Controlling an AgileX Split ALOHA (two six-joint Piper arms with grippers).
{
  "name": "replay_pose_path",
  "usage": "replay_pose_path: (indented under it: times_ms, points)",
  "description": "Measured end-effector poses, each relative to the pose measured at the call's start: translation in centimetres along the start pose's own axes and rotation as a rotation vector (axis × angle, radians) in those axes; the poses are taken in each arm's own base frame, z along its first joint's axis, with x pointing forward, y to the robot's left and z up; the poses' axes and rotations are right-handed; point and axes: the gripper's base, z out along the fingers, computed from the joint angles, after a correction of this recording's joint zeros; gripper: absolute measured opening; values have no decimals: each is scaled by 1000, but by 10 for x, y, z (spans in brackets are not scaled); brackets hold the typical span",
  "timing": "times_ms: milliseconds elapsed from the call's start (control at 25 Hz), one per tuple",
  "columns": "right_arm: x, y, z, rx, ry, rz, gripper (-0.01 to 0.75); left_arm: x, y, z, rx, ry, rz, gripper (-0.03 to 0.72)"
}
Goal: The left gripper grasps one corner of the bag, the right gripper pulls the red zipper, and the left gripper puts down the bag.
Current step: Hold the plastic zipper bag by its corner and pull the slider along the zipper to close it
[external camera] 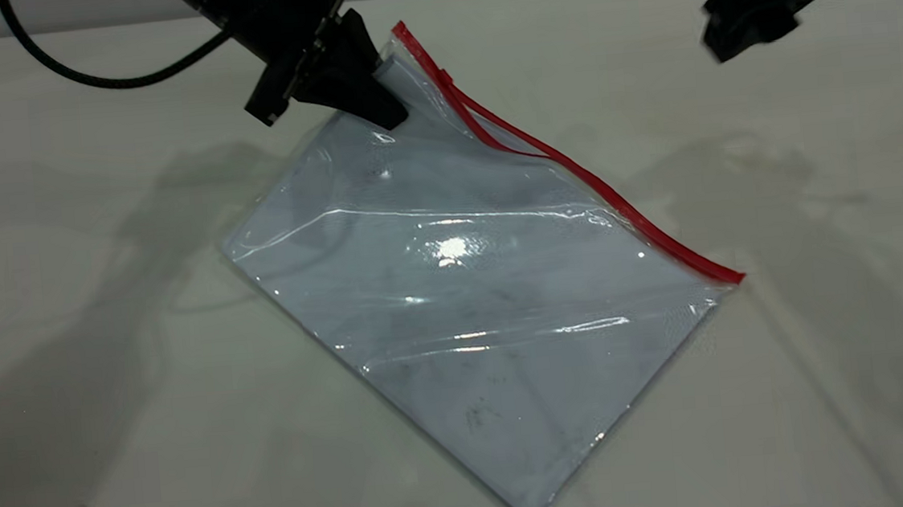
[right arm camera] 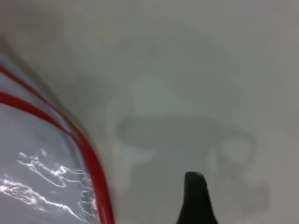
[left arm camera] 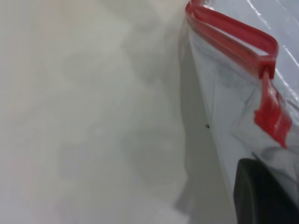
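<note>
Left gripper (external camera: 378, 90) fingers clenched on the corner (external camera: 396, 60) of the bag (external camera: 471, 300), lifting it near the desk's (external camera: 65, 356) far edge. Rest of the bag lies mid-desk. Red zipper (external camera: 574, 167) runs diagonally from that corner toward the right edge, slider close to the corner. Right gripper (external camera: 733, 38) hovers apart, far-right, nearer the zipper; finger state unclear.

Bag (external camera: 462, 285): clear plastic w/ white glare streaks; sheet inside pale bluish-white, grey smudges. Red zipper (external camera: 574, 167): bright red strip along one long edge, splits into two red lines nr the raised corner (external camera: 403, 44). Left gripper (external camera: 374, 90) & right gripper (external camera: 755, 12): both black; left has black braided cable (external camera: 107, 75). Surface (external camera: 829, 337): plain off-white, soft grey shadows.
</note>
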Motion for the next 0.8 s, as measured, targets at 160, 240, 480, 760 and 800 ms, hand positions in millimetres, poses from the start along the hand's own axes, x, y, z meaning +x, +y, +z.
replay_pose_path:
  times_ms: [160, 240, 480, 760, 800]
  points:
    - [-10, 9, 15, -26, 19, -60, 578, 0, 1, 1, -8, 5, 5, 53]
    - [-16, 14, 21, -34, 14, -90, 578, 0, 1, 1, -8, 6, 5, 53]
    - [-31, 33, 33, -61, -12, -162, 578, 0, 1, 1, -14, 9, 6, 53]
    - [-45, 62, 51, -118, -35, -226, 578, 1, 2, 1, -26, 19, 9, 53]
    - [-48, 67, 53, -127, -43, -232, 578, 1, 2, 1, -26, 19, 9, 53]
